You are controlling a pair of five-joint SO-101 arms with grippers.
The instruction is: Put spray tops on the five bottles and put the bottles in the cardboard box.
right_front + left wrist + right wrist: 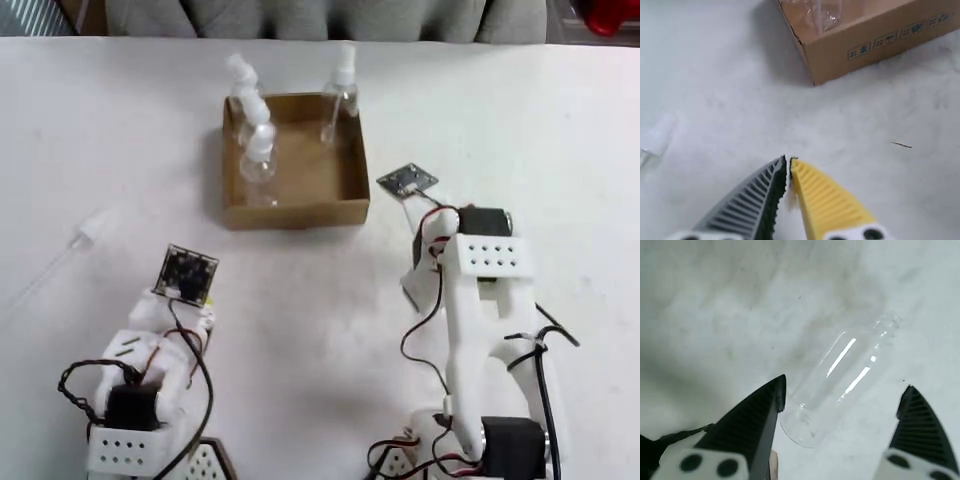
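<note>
The white table (560,120) carries everything. 2 arms sit at its near edge: the left arm (150,370) toward the near-left corner and the right arm (485,300) toward the near-right corner, both pointing at the far edge.

The cardboard box (295,213) stands open-topped about midway along the table, closer to the far edge than the near one. One of its corners shows in the left wrist view (812,75). At least 3 clear bottles (262,150) with spray tops on stand upright in it, most along its left wall and 1 in its far-right corner.

1 more bottle (840,382) lies on its side on the table under the right arm, its neck bare. The right gripper (845,385) hangs over it with its jaws spread wide, 1 finger on each side of the bottle. The bottle's base lies just beside 1 finger; contact cannot be told.

The left gripper (788,160) is low over bare table in front of the box, jaws pressed together on nothing.

A loose spray top (92,228) with its thin tube lies near the left edge, well apart from the box.
</note>
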